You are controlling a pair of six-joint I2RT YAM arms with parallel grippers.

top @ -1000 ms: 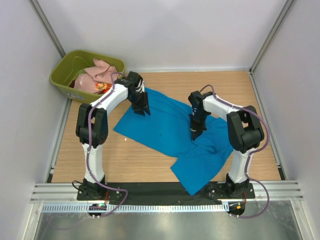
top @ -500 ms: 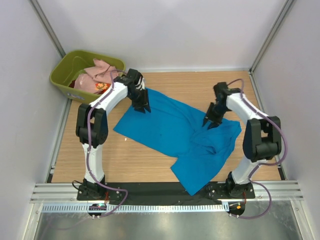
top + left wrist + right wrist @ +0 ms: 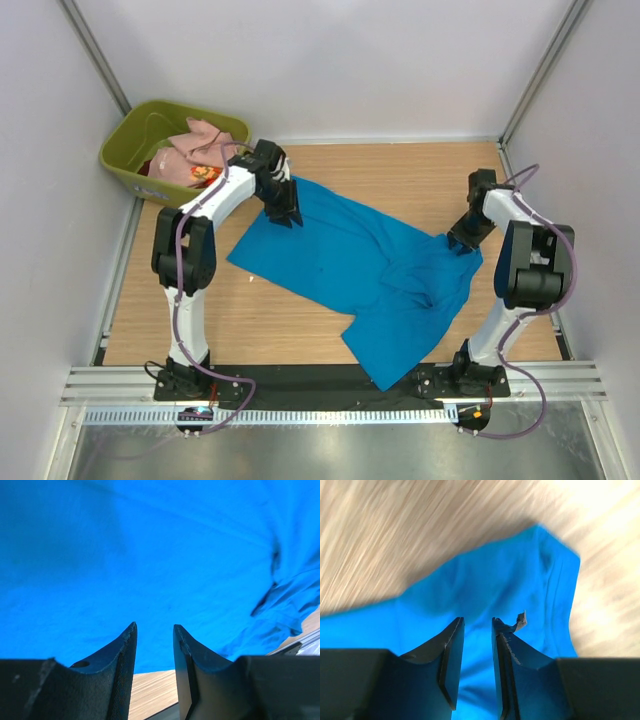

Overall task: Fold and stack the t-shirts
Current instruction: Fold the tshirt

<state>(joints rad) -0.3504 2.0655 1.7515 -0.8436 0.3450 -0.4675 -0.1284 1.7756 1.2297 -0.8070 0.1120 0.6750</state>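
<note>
We looked down from a fixed camera above and behind the arms, far enough off to take in the whole wooden table [image 3: 400,180], with the olive-green tub [image 3: 130,175] at its far left corner. The left wrist camera sat close over the blue t-shirt [image 3: 150,555], facing out past the left gripper [image 3: 154,627]. The right wrist camera, equally near and blurred, faced past the right gripper [image 3: 477,621] onto a shirt corner and bare wood. All three views shared that shirt.
</note>
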